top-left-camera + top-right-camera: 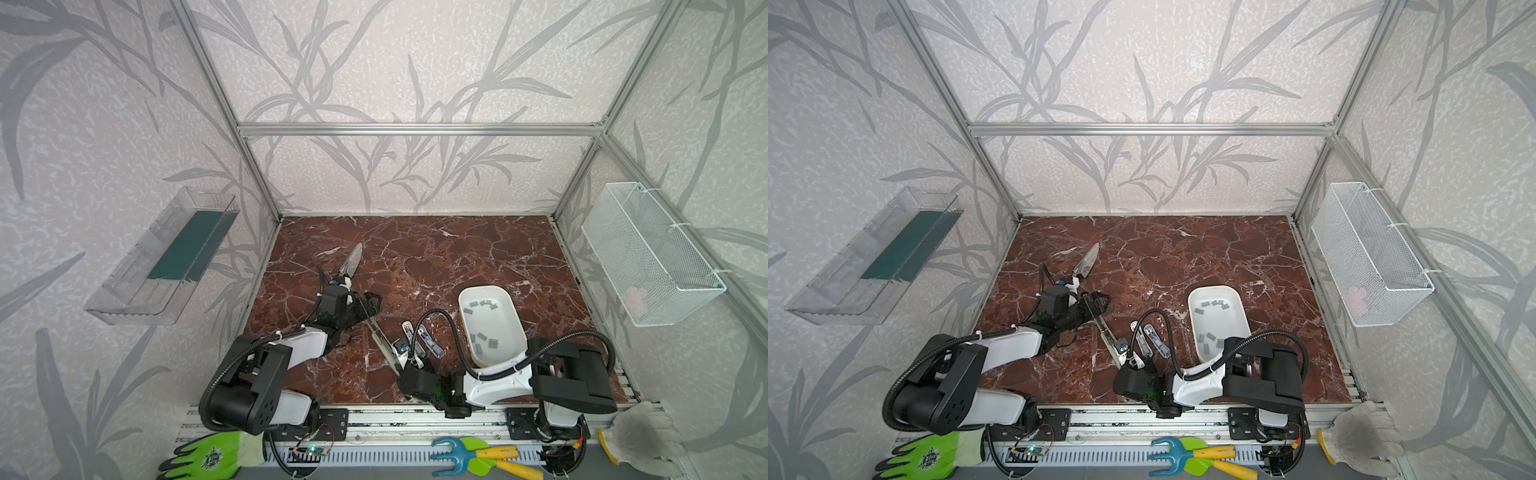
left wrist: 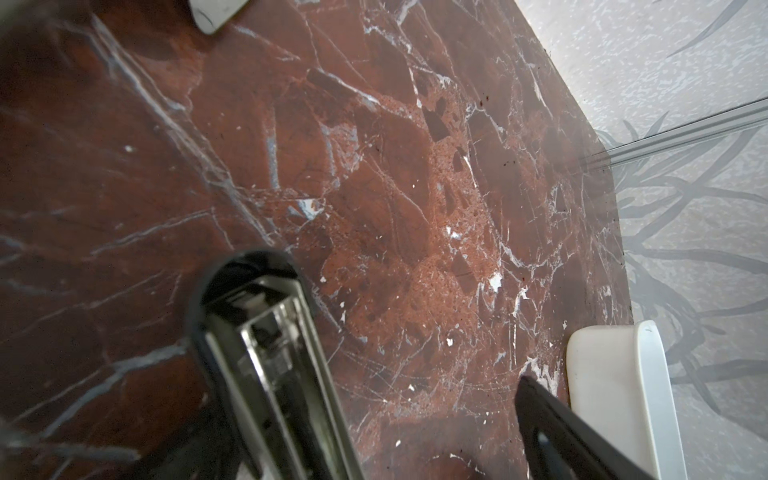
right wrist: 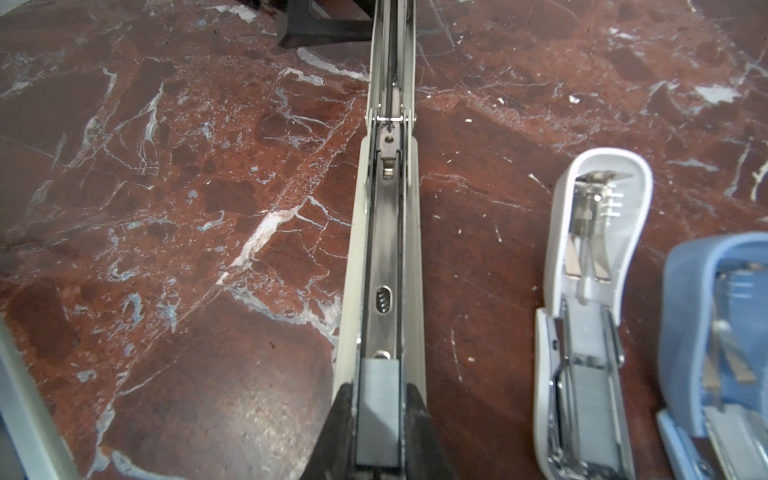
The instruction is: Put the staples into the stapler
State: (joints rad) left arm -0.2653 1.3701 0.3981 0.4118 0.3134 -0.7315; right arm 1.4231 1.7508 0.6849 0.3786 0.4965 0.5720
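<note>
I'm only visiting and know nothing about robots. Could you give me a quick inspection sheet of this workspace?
Surface: red marble tabletop, white veins, pale specks.
Job's things: long stapler lying opened flat, with a staple strip in its channel. The white stapler and blue stapler lie open beside it. Loose staples lie in the white tray.
Clutter: trowel beyond the left arm.
End effectors: left end effector is open over the long stapler's black-capped end. Right end effector grips the long stapler's body around the staple strip.
Cables: black corrugated hoses loop over both arms.
Surroundings: clear wall shelf and white mesh basket. A green glove, white glove and garden hand tools lie on the front ledge.
</note>
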